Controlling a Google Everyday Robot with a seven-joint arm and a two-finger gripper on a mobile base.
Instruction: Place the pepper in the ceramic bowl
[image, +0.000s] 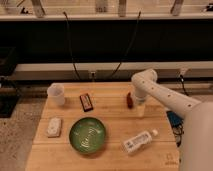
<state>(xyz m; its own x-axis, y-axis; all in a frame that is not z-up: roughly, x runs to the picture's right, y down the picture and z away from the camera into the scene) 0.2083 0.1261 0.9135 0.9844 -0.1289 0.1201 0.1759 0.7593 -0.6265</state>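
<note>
The small dark red-brown pepper (129, 99) lies on the wooden table (112, 125) at the back right. The green ceramic bowl (87, 135) with light swirl marks sits at the front middle, empty. My gripper (139, 109) hangs down from the white arm just right of the pepper, close beside it, its tip near the table top.
A white plastic cup (56, 94) stands at the back left. A flat black-and-red rectangular object (86, 102) lies behind the bowl. A white packet (54, 127) lies at the left. A white bottle (139, 141) lies on its side at the front right.
</note>
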